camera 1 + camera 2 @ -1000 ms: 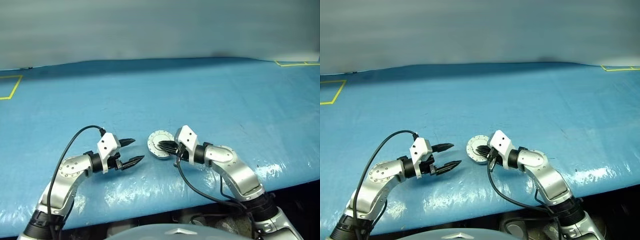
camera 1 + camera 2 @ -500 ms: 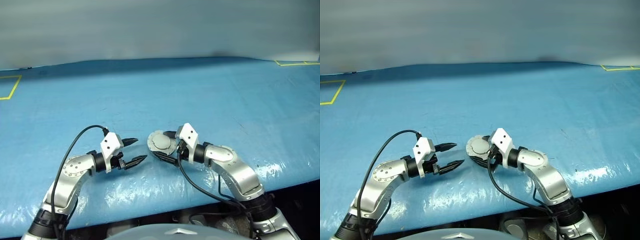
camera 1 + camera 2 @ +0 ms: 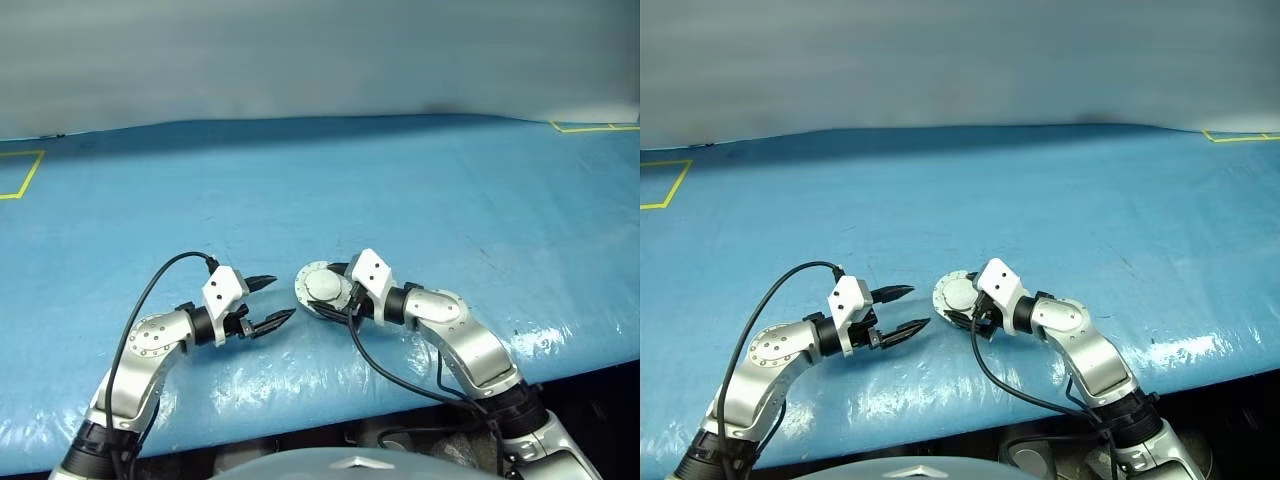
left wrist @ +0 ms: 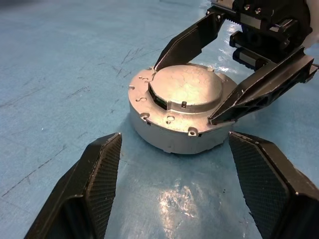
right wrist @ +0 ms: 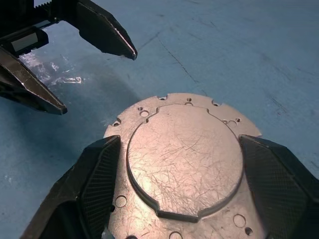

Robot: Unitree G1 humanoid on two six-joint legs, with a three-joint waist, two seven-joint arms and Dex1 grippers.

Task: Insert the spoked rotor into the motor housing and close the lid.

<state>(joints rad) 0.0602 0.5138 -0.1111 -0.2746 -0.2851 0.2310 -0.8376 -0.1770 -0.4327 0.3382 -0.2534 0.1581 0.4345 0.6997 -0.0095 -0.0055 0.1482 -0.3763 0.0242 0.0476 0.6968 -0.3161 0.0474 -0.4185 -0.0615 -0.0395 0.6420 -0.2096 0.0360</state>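
Note:
The motor housing (image 3: 306, 293) stands on the blue table just ahead of me, a round silver cup with a holed flange (image 4: 169, 129). The lid (image 5: 184, 159) lies on top of it, plain scratched grey face up (image 4: 187, 89). The spoked rotor is hidden. My right gripper (image 3: 322, 290) is open, one finger (image 4: 259, 89) on each side of the lid, close against its rim. A short way to the left of the housing, my left gripper (image 3: 282, 298) is open and empty, pointing at it.
A blue plastic sheet (image 3: 400, 190) covers the table, and its front edge runs close under both arms. Yellow tape marks sit at the far left (image 3: 20, 175) and far right (image 3: 590, 126). A black cable (image 3: 150, 290) loops over my left arm.
A second ago my right gripper's fingers were shut together over the middle of the housing. They have since spread to either side, and the lid's plain face now shows. The left gripper has moved slightly toward the housing.

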